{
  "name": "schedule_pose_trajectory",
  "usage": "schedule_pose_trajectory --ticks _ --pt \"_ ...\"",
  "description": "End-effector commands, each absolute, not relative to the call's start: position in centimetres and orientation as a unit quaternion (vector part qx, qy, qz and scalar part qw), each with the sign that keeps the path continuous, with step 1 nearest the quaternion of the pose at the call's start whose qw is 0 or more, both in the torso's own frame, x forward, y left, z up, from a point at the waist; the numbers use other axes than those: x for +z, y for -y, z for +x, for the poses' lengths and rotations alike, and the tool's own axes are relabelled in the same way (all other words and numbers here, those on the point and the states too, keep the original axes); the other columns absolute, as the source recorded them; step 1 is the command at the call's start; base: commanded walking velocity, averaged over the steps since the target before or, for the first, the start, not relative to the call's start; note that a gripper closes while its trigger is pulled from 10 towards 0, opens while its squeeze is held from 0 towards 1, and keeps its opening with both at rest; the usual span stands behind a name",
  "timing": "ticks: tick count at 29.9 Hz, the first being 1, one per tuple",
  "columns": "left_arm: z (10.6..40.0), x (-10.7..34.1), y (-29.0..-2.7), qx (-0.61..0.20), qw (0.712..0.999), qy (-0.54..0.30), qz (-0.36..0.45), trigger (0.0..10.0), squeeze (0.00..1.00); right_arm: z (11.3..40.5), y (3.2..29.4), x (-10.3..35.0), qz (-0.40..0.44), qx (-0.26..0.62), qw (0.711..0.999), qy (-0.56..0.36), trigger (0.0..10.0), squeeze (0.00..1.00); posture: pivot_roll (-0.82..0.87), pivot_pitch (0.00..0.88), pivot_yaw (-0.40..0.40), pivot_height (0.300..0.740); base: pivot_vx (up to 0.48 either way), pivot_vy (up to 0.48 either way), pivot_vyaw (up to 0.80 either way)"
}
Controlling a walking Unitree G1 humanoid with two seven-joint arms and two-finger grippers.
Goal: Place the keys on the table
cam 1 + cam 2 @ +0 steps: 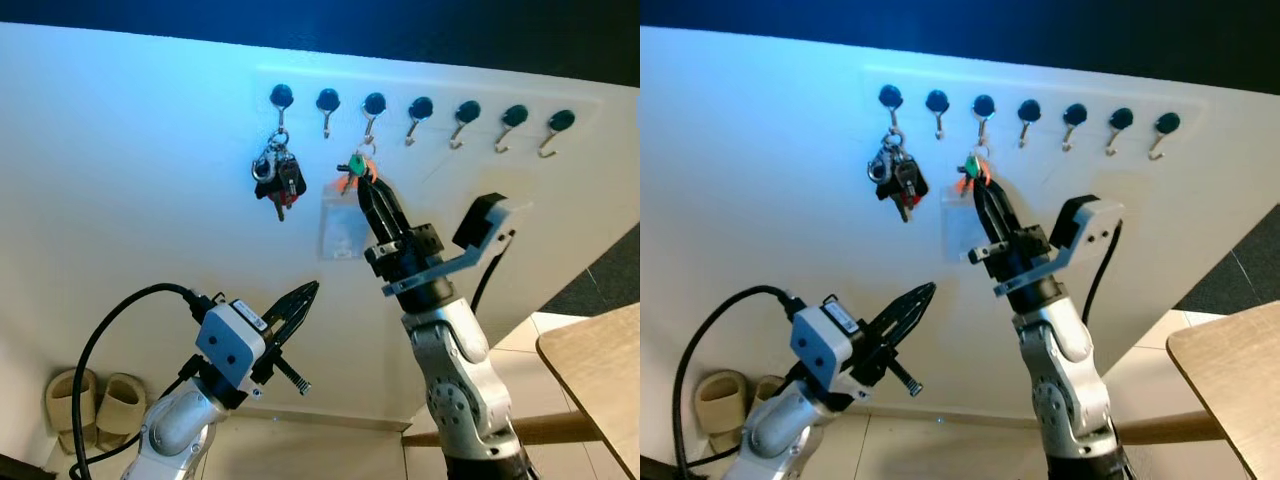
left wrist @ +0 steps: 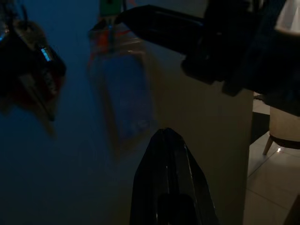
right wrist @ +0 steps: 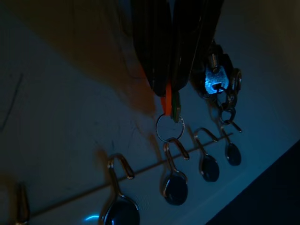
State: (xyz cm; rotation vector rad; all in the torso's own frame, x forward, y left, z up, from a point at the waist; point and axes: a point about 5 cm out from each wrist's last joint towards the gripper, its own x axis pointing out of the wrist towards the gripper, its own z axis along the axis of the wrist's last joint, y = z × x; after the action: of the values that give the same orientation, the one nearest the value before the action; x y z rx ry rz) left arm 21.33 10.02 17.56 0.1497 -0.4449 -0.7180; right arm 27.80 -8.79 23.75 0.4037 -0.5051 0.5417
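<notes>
My left gripper (image 1: 300, 303) is hovering closed at 7 o'clock, holding nothing, near the white wall (image 1: 130, 200). A dark key bunch (image 1: 277, 178) is hanging from the first hook (image 1: 281, 98) at 11 o'clock. Just beside it, the keys (image 1: 352, 170) with green and orange tags are hanging by their ring from the third hook (image 1: 373, 106). My right gripper (image 1: 366, 187) is clamping those tags at centre. The table (image 1: 600, 375) is sitting well apart at 4 o'clock.

Beige slippers (image 1: 97, 404) on the floor by the white wall (image 1: 120, 180), beneath the hook rail.
</notes>
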Motion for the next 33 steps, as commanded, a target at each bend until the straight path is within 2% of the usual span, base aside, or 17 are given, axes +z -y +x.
schedule_pose_trajectory --ticks 1,6,7,9,10,12,13,33 --pt "20.9 17.5 -9.8 -0.359 0.905 0.213 0.082 10.0 0.00 28.7 8.8 21.6 0.193 0.241 0.934 0.179 5.5 0.00 0.08 0.147 -0.067 0.740 0.000 0.000 0.00" --pt "20.8 17.5 -9.8 -0.358 0.906 0.212 0.081 10.0 0.00 28.7 8.4 22.6 0.206 0.254 0.922 0.204 5.7 0.00 0.08 0.152 -0.067 0.740 0.000 0.000 0.00" --pt "20.7 17.5 -9.8 -0.358 0.906 0.212 0.081 10.0 0.00 28.4 8.3 23.1 0.212 0.262 0.915 0.220 5.3 0.00 0.08 0.153 -0.067 0.740 0.000 0.000 0.00" --pt "20.7 17.6 -9.8 -0.358 0.906 0.212 0.080 10.0 0.00 28.2 8.3 23.5 0.216 0.268 0.910 0.232 5.4 0.00 0.08 0.155 -0.068 0.740 0.000 0.000 0.00" --pt "20.7 17.6 -9.8 -0.358 0.906 0.213 0.080 10.0 0.00 28.0 8.3 23.7 0.217 0.271 0.906 0.241 6.0 0.00 0.08 0.155 -0.068 0.740 0.000 0.000 0.00" --pt "20.7 17.6 -9.8 -0.358 0.906 0.213 0.079 10.0 0.00 27.8 8.3 23.8 0.218 0.274 0.903 0.248 6.3 0.00 0.07 0.154 -0.069 0.740 0.000 0.000 0.00" --pt "20.7 17.7 -9.8 -0.358 0.906 0.215 0.078 10.0 0.00 27.6 8.4 23.9 0.218 0.275 0.901 0.257 10.0 0.00 0.07 0.156 -0.069 0.740 0.000 0.000 0.00" --pt "21.6 20.0 -9.4 -0.357 0.898 0.250 0.057 10.0 0.00 27.2 8.3 26.4 0.202 0.280 0.879 0.328 10.0 0.00 0.07 0.161 -0.069 0.740 0.000 0.000 0.00"
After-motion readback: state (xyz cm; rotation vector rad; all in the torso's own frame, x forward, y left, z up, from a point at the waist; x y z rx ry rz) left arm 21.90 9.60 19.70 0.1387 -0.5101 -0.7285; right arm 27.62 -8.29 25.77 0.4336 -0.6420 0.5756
